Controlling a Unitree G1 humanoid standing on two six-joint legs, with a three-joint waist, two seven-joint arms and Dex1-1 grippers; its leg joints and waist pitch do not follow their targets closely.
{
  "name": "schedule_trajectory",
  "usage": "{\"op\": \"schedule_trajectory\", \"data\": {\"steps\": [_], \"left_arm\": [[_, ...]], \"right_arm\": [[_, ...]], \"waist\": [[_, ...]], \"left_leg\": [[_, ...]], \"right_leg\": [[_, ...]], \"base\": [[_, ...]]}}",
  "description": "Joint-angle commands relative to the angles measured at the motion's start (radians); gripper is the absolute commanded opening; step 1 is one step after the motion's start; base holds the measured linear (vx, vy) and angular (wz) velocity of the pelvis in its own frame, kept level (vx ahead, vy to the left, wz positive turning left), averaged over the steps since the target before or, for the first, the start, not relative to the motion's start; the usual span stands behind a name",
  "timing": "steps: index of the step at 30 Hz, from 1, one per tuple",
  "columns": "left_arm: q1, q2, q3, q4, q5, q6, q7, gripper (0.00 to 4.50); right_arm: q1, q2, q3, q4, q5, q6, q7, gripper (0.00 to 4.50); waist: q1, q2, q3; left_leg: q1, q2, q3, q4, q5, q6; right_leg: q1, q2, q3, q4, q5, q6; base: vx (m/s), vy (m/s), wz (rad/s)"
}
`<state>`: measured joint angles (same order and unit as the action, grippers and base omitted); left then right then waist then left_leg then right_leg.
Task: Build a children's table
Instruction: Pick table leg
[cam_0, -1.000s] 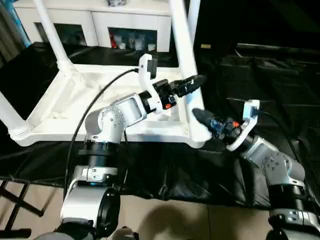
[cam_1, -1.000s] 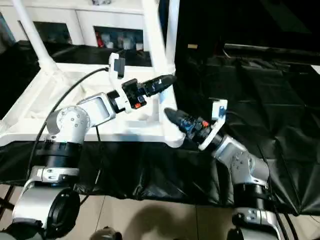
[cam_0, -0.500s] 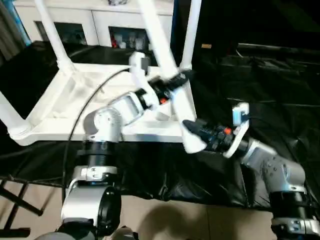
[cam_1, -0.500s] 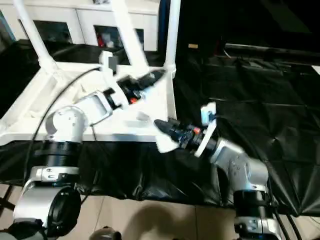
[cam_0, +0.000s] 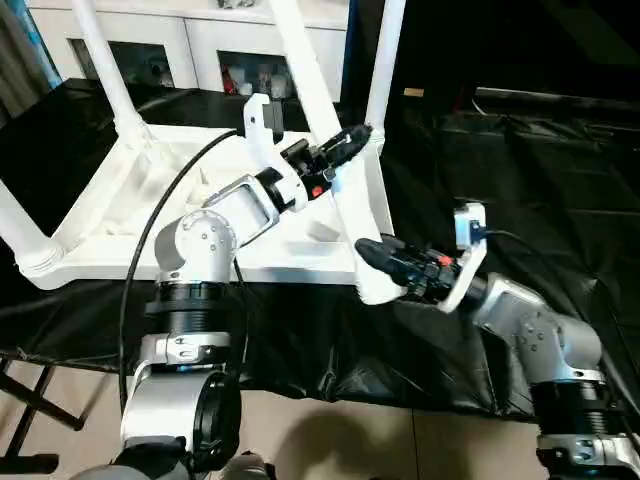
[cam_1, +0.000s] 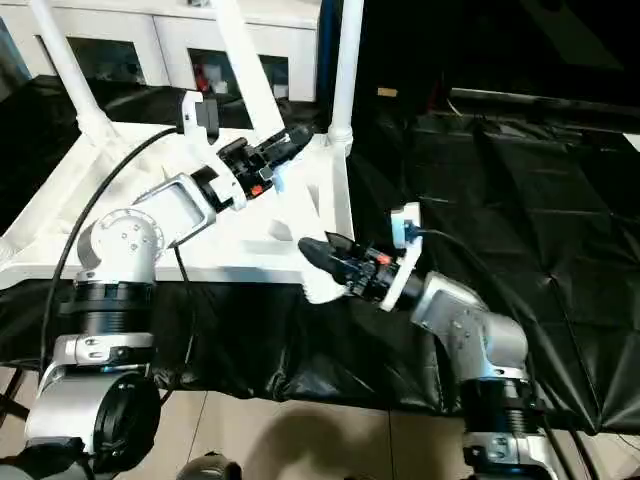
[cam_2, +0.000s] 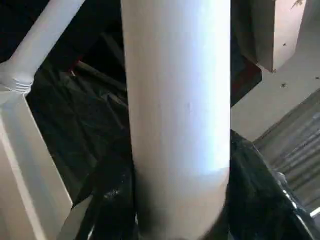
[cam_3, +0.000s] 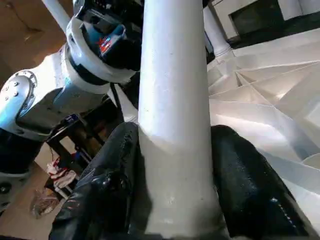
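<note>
Loose leg (cam_0: 330, 150) leaning over upturned tabletop (cam_0: 120, 220): light, stiff, slick tube. Right gripper (cam_0: 375, 262) pinching thick base, left gripper (cam_0: 345, 145) clamped mid-shaft. Best held low, near socket.

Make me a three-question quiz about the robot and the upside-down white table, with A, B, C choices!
1. Where is the right tool gripping?
A. the leg's bottom end, at the near corner
B. the cabinet door
C. the floor

2. What colour is the cloth under the tabletop?
A. red
B. black
C. yellow

3. How does the held leg stand?
A. flat on the cloth
B. leaning
C. broken in two

Answers: 1 A, its black fingers hug the leg's base at that corner. 2 B, black cloth spreads everywhere. 3 B, it slants beside the straighter far leg, with the left tool on it higher up.
</note>
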<state>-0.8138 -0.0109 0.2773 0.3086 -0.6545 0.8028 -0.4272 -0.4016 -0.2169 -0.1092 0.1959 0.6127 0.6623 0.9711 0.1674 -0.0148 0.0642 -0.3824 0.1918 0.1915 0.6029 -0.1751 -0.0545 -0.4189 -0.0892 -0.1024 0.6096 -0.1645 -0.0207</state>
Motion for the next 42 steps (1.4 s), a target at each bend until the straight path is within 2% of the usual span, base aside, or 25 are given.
{"op": "schedule_trajectory", "data": {"steps": [1, 4, 6, 7, 8, 9, 11, 12, 15, 17, 19, 21, 22, 23, 26, 28, 35, 37, 42], "left_arm": [[0.001, -0.007, -0.015, -0.024, -0.021, 0.009, 0.006, 2.32], [0.001, -0.007, -0.015, -0.024, -0.021, 0.009, 0.006, 2.32], [0.005, -0.002, -0.016, -0.028, -0.025, 0.013, -0.007, 2.08], [0.008, 0.008, -0.027, -0.034, -0.023, 0.013, -0.029, 2.01], [0.011, 0.022, -0.043, -0.044, -0.021, 0.015, -0.059, 1.96], [0.012, 0.029, -0.050, -0.049, -0.020, 0.017, -0.071, 1.93], [0.011, 0.053, -0.076, -0.063, -0.018, 0.029, -0.112, 1.86], [0.009, 0.065, -0.087, -0.066, -0.016, 0.032, -0.134, 1.85], [0.006, 0.081, -0.102, -0.065, -0.010, 0.032, -0.163, 1.83], [0.003, 0.115, -0.140, -0.070, 0.000, 0.029, -0.233, 1.82], [0.003, 0.126, -0.155, -0.079, -0.004, 0.035, -0.262, 1.82], [0.004, 0.160, -0.203, -0.095, -0.004, 0.051, -0.331, 1.82], [0.004, 0.160, -0.203, -0.095, -0.004, 0.051, -0.331, 1.82], [-0.002, 0.179, -0.228, -0.091, 0.004, 0.054, -0.361, 1.82], [-0.020, 0.195, -0.246, -0.071, 0.018, 0.047, -0.388, 1.82], [-0.031, 0.208, -0.263, -0.063, 0.022, 0.041, -0.419, 1.82], [-0.035, 0.217, -0.286, -0.066, 0.020, 0.038, -0.457, 1.82], [-0.037, 0.215, -0.295, -0.062, 0.022, 0.031, -0.464, 1.82], [-0.046, 0.215, -0.296, -0.046, 0.029, 0.023, -0.477, 1.81]], "right_arm": [[-0.014, -0.003, -0.002, -0.014, -0.022, -0.004, -0.021, 1.88], [-0.014, -0.003, -0.002, -0.014, -0.022, -0.004, -0.021, 1.88], [-0.022, 0.000, 0.003, -0.008, -0.040, -0.020, -0.046, 1.88], [-0.034, 0.000, 0.009, 0.003, -0.057, -0.024, -0.069, 2.23], [-0.048, -0.002, 0.013, 0.016, -0.067, -0.020, -0.086, 2.44], [-0.054, -0.003, 0.014, 0.021, -0.066, -0.017, -0.089, 2.58], [-0.080, -0.027, 0.026, 0.037, -0.059, 0.006, -0.064, 2.68], [-0.092, -0.042, 0.038, 0.041, -0.060, 0.012, -0.042, 2.80], [-0.110, -0.063, 0.056, 0.053, -0.072, 0.017, -0.021, 3.06], [-0.149, -0.104, 0.095, 0.083, -0.097, 0.037, 0.024, 3.24], [-0.164, -0.118, 0.109, 0.097, -0.100, 0.051, 0.051, 3.43], [-0.198, -0.149, 0.151, 0.125, -0.107, 0.067, 0.120, 3.45], [-0.198, -0.149, 0.151, 0.125, -0.107, 0.067, 0.120, 3.45], [-0.218, -0.164, 0.182, 0.141, -0.115, 0.061, 0.161, 3.45], [-0.245, -0.173, 0.213, 0.159, -0.126, 0.049, 0.200, 3.45], [-0.271, -0.170, 0.223, 0.183, -0.134, 0.043, 0.216, 3.45], [-0.291, -0.169, 0.254, 0.201, -0.133, 0.063, 0.266, 3.45], [-0.286, -0.177, 0.279, 0.194, -0.130, 0.084, 0.298, 3.45], [-0.289, -0.177, 0.292, 0.208, -0.136, 0.085, 0.315, 3.45]], "waist": [[-0.002, -0.010, -0.081], [-0.002, -0.011, -0.081], [-0.002, -0.009, -0.081], [-0.007, -0.004, -0.081], [-0.010, -0.006, -0.081], [-0.010, -0.004, -0.081], [-0.019, -0.006, -0.080], [-0.020, -0.004, -0.081], [-0.023, -0.007, -0.080], [-0.024, -0.011, -0.080], [-0.025, -0.011, -0.081], [-0.025, -0.012, -0.081], [-0.025, -0.011, -0.081], [-0.024, -0.016, -0.080], [-0.024, -0.017, -0.080], [-0.024, -0.015, -0.080], [-0.023, -0.012, -0.083], [-0.022, -0.012, -0.083], [-0.021, -0.012, -0.082]], "left_leg": [[0.013, 0.037, -0.021, -0.066, -0.142, 0.026], [0.012, 0.037, -0.021, -0.066, -0.142, 0.026], [0.011, 0.037, -0.022, -0.066, -0.141, 0.026], [0.012, 0.037, -0.022, -0.067, -0.145, 0.018], [0.013, 0.036, -0.022, -0.068, -0.145, 0.014], [0.013, 0.036, -0.024, -0.069, -0.149, 0.013], [0.015, 0.038, -0.022, -0.069, -0.151, 0.011], [0.016, 0.037, -0.022, -0.069, -0.153, 0.011], [0.014, 0.036, -0.019, -0.067, -0.144, 0.017], [0.014, 0.035, -0.019, -0.066, -0.138, 0.018], [0.015, 0.037, -0.018, -0.065, -0.129, 0.023], [0.014, 0.037, -0.018, -0.064, -0.125, 0.024], [0.014, 0.038, -0.018, -0.064, -0.124, 0.024], [0.013, 0.037, -0.018, -0.063, -0.128, 0.025], [0.013, 0.038, -0.017, -0.063, -0.124, 0.025], [0.016, 0.038, -0.017, -0.063, -0.127, 0.021], [0.015, 0.039, -0.017, -0.060, -0.109, 0.026], [0.014, 0.040, -0.017, -0.060, -0.111, 0.026], [0.014, 0.039, -0.017, -0.059, -0.123, 0.018]], "right_leg": [[0.064, -0.070, 0.051, -0.081, -0.270, -0.123], [0.065, -0.070, 0.051, -0.081, -0.271, -0.120], [0.066, -0.070, 0.051, -0.080, -0.271, -0.120], [0.063, -0.067, 0.050, -0.082, -0.264, -0.119], [0.066, -0.068, 0.050, -0.080, -0.265, -0.122], [0.066, -0.069, 0.049, -0.080, -0.270, -0.123], [0.065, -0.068, 0.051, -0.079, -0.267, -0.132], [0.065, -0.067, 0.051, -0.078, -0.267, -0.134], [0.067, -0.067, 0.052, -0.077, -0.254, -0.138], [0.068, -0.067, 0.053, -0.075, -0.253, -0.136], [0.067, -0.067, 0.054, -0.073, -0.246, -0.142], [0.068, -0.067, 0.054, -0.071, -0.236, -0.150], [0.068, -0.068, 0.054, -0.070, -0.233, -0.154], [0.068, -0.069, 0.053, -0.070, -0.242, -0.156], [0.068, -0.069, 0.054, -0.071, -0.252, -0.150], [0.065, -0.068, 0.054, -0.071, -0.263, -0.151], [0.068, -0.067, 0.054, -0.061, -0.193, -0.186], [0.069, -0.068, 0.054, -0.061, -0.194, -0.189], [0.069, -0.069, 0.054, -0.064, -0.216, -0.182]], "base": [[0.000, 0.000, 0.00], [0.000, 0.000, 0.00], [0.000, 0.000, 0.00], [0.000, 0.000, 0.00], [0.000, 0.000, 0.00], [0.000, 0.000, 0.00], [0.000, 0.000, 0.00], [0.000, 0.000, 0.00], [0.000, 0.000, 0.00], [0.000, 0.000, 0.00], [0.000, 0.000, 0.00], [0.000, 0.000, 0.00], [0.000, 0.000, 0.00], [0.000, 0.000, 0.00], [0.000, 0.000, 0.00], [0.000, 0.000, 0.00], [0.000, 0.000, 0.00], [0.000, 0.000, 0.00], [0.000, 0.000, 0.00]]}}
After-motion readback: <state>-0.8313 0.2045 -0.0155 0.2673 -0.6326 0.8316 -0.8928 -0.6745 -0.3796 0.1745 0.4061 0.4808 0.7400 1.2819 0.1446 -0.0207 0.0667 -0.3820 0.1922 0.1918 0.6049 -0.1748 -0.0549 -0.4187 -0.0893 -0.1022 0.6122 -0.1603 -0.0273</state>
